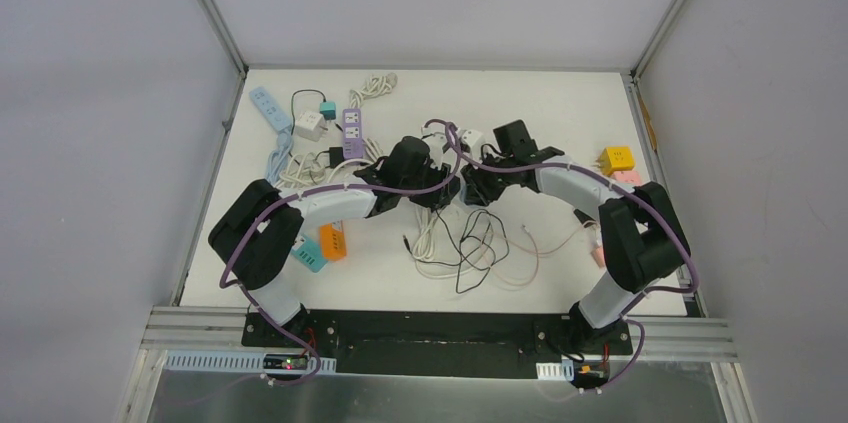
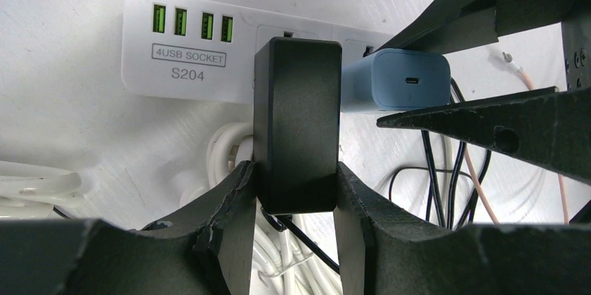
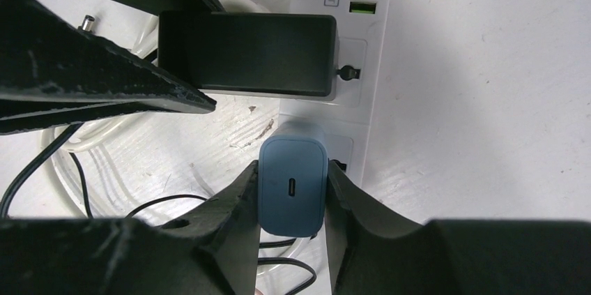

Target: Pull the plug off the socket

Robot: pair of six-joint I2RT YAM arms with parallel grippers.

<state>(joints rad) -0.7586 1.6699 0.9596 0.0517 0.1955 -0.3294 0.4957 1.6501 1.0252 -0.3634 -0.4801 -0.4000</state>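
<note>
A white power strip (image 2: pixel 188 51) marked "4USB SOCKET S204" with green USB ports lies mid-table; it also shows in the right wrist view (image 3: pixel 362 44). A black adapter plug (image 2: pixel 297 124) sits in one of its sockets, and my left gripper (image 2: pixel 296 190) is shut on that plug's sides. A blue USB-C charger plug (image 3: pixel 293 185) sits in the neighbouring socket, and my right gripper (image 3: pixel 293 201) is shut on it. The blue plug also shows in the left wrist view (image 2: pixel 395 80), the black one in the right wrist view (image 3: pixel 247 54). In the top view both grippers (image 1: pixel 440 188) (image 1: pixel 480 183) meet at mid-table, hiding the strip.
Tangled black and white cables (image 1: pixel 465 243) lie in front of the grippers. A purple power strip (image 1: pixel 353 133), a blue strip (image 1: pixel 270 108) and white adapters stand at the back left. Orange and teal blocks (image 1: pixel 322 246) lie front left, yellow and pink ones (image 1: pixel 620 165) at the right.
</note>
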